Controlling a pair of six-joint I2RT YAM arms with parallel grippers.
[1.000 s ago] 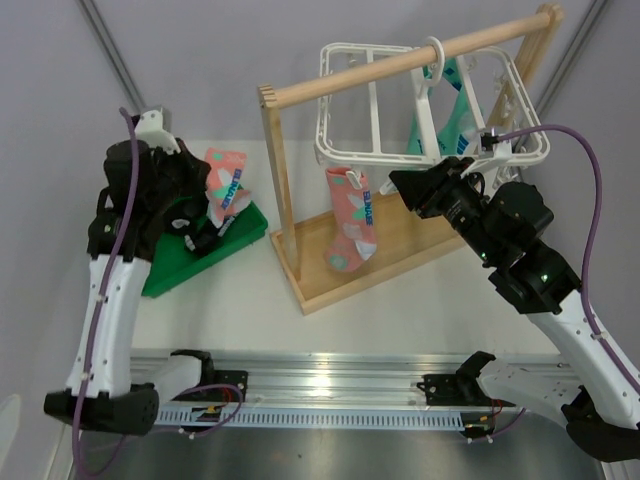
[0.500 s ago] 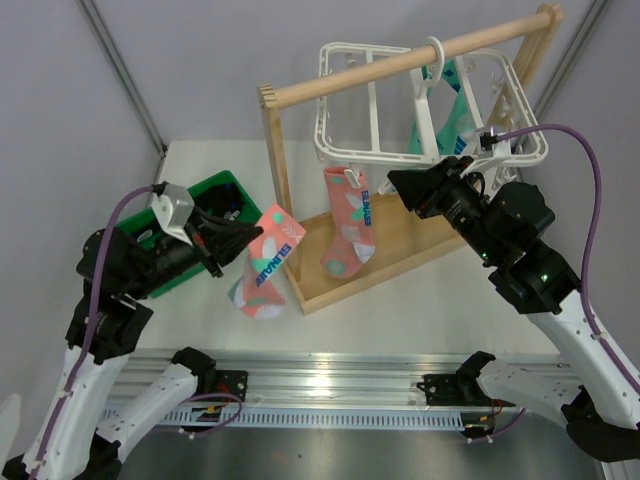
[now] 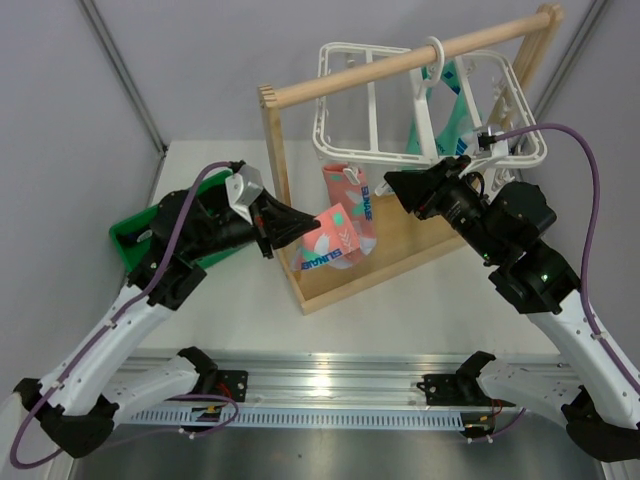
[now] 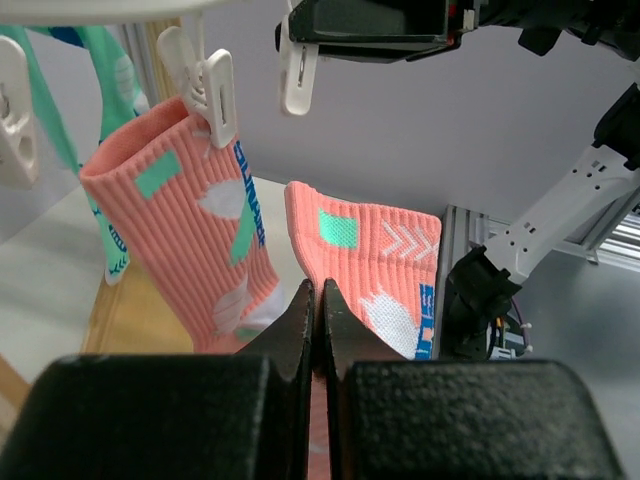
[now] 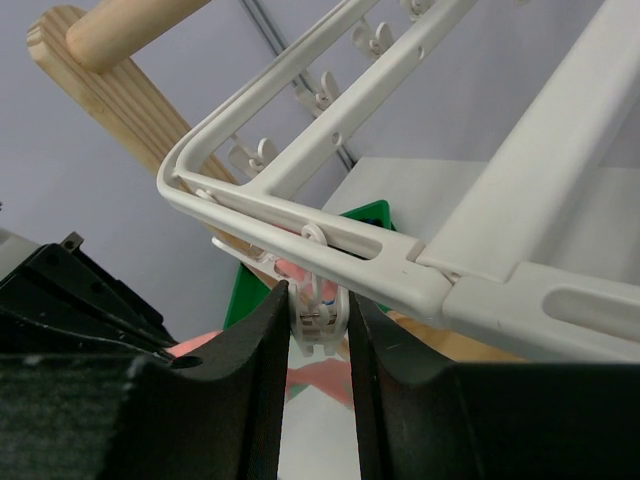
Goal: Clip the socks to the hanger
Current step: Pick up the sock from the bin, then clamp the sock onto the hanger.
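Observation:
The white grid hanger (image 3: 345, 153) hangs by its hook from the wooden rod. One salmon-pink sock (image 3: 352, 195) is clipped to its near-left edge and also shows in the left wrist view (image 4: 180, 230). My left gripper (image 3: 298, 232) is shut on a second salmon-pink sock (image 3: 332, 243), held up beside the hung one; in the left wrist view this sock (image 4: 375, 265) rises from my gripper (image 4: 320, 300). My right gripper (image 3: 392, 183) is shut on a white clip (image 5: 318, 315) under the hanger's frame (image 5: 330, 245). The black socks are hidden.
A light wooden rack (image 3: 400, 62) with a flat base (image 3: 390, 250) holds the hanger. A teal-green sock (image 3: 450, 125) hangs at the hanger's far side. A green bin (image 3: 135, 240) lies at the left, behind my left arm.
My left arm has lifted the second pink sock out of the green bin and carried it right, up to the hung sock. My right gripper has stayed at the clip.

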